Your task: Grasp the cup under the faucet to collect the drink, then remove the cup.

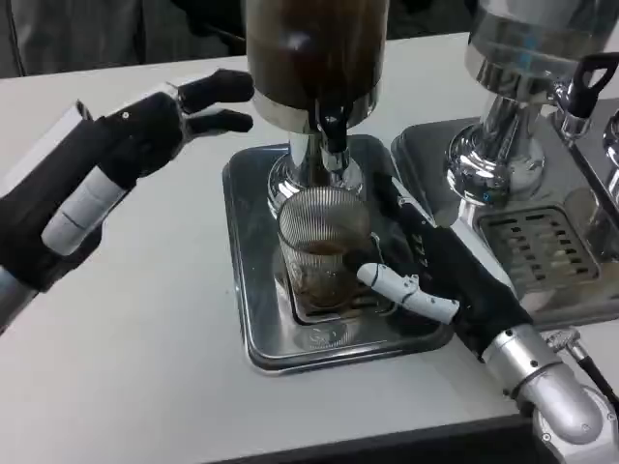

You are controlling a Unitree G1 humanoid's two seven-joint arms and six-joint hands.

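1. Clear ribbed glass: one cup, standing straight up, long side pointing up and down, a little brown drink at the bottom.
2. Sits on the shiny metal tray, right under the black faucet of the dark drink tank. Faucet at 12 o'clock from the cup, just above the rim.
3. Right hand is open around the cup from its 3 o'clock side. White thumb at the cup's 4 o'clock, touching the glass low down. Black fingers up along the far right side. Not holding the cup yet.
4. From the right hand, cup lies at 9 o'clock, touching.
5. Left hand up in the air at the cup's 10 o'clock, well apart from it. Fingers spread wide, nothing in them, tips pointing toward the tank at 3 o'clock.
6. Nearer hand by far: the right one. Best guess for the next job: grip the cup, then lift or slide it out toward 5 o'clock, away from the faucet, kept upright so nothing spills.
7. Count: one cup, one tray under it, two hands, two drink machines. Second machine, silver, at the cup's 2 o'clock, with its own tray and one black tap.
8. White table under all of it.
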